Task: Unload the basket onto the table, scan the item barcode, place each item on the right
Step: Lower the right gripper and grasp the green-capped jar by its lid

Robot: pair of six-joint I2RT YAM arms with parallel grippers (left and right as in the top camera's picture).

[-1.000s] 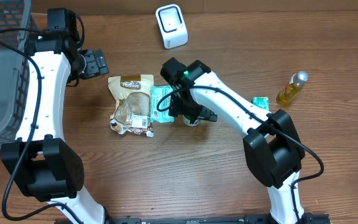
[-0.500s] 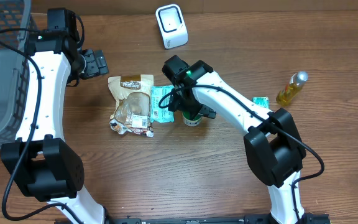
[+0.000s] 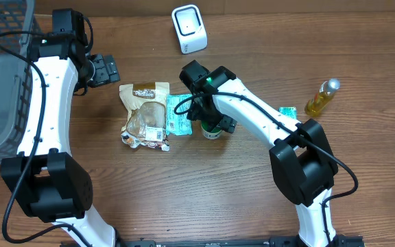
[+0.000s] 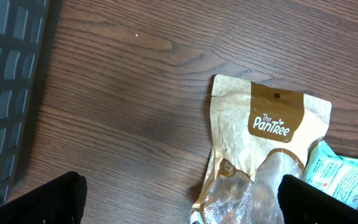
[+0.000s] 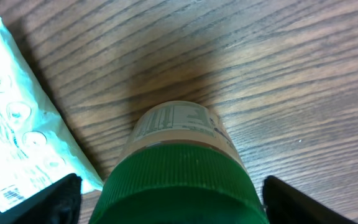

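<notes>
The right gripper [image 5: 171, 198] hangs directly over a jar [image 5: 176, 127] with a green screw cap, which stands upright on the wooden table [image 3: 184, 192] just right of a teal packet [image 5: 17, 143]. Its 2 fingers [image 5: 42, 202] stand apart, 1 on each side of the cap. They look just clear of it, though the right wrist view is too tight to be sure. The jar's cap faces up toward the camera. The white scanner [image 3: 188, 28] sits well apart, at the far edge. The left gripper [image 3: 105, 68] hovers with its jaws wide apart and nothing between them, near the top of a brown snack pouch [image 4: 260, 155].
</notes>
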